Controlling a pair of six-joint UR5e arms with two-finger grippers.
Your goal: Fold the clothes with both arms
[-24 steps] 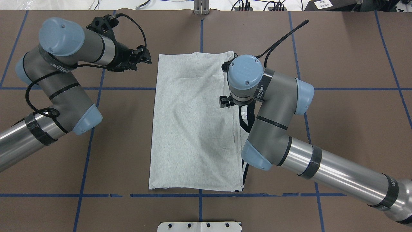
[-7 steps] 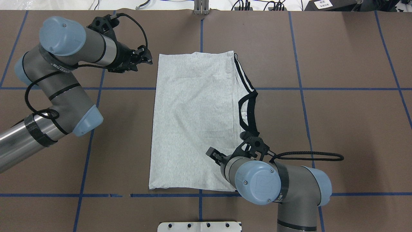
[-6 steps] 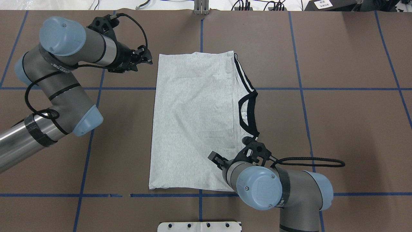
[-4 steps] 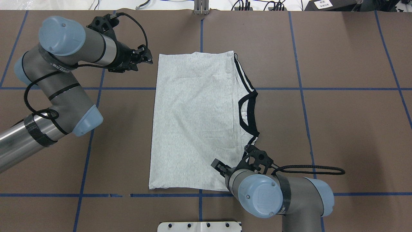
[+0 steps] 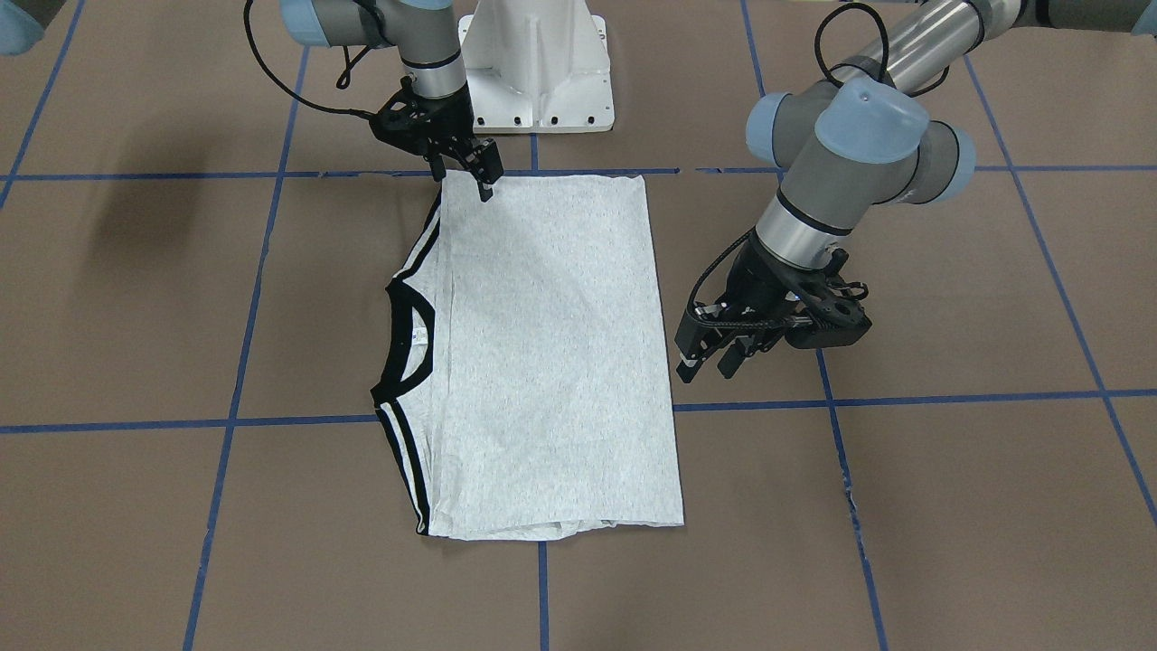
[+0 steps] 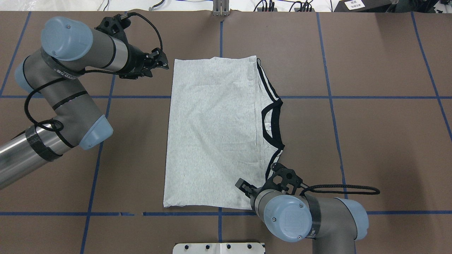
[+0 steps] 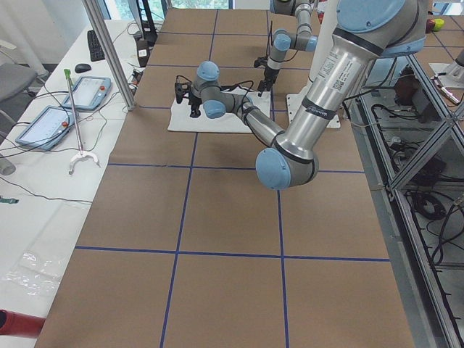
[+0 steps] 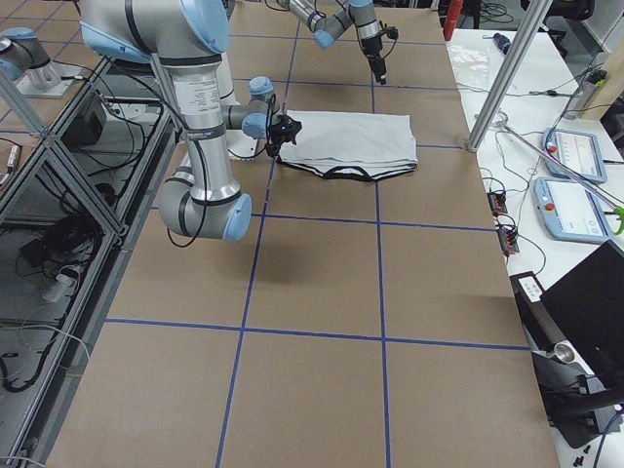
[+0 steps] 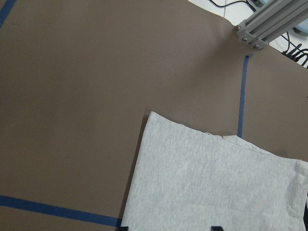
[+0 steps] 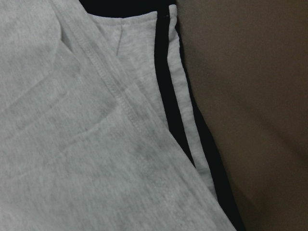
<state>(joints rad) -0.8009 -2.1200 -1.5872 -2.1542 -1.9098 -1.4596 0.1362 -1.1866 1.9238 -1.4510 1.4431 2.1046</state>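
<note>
The grey T-shirt (image 6: 212,134) lies flat as a folded rectangle in the middle of the table, back side up. Its black collar (image 6: 273,121) and black striped edge (image 5: 402,452) stick out on my right side. My left gripper (image 6: 159,60) hovers open just beyond the shirt's far left corner (image 9: 207,183), holding nothing. My right gripper (image 5: 464,181) stands open and low over the shirt's near right corner, one of its fingers (image 6: 242,183) over the grey cloth. The right wrist view is filled by grey fabric and the stripes (image 10: 168,96).
The white pedestal base (image 5: 538,63) stands at the near table edge. Blue tape lines (image 6: 332,97) cross the brown table top. An aluminium post (image 6: 220,8) rises at the far edge. Tablets (image 7: 87,90) lie on a side table.
My right arm has swung from the shirt's far right part back to its near right corner, uncovering the collar, and kept creeping nearer. The left arm has barely moved.
</note>
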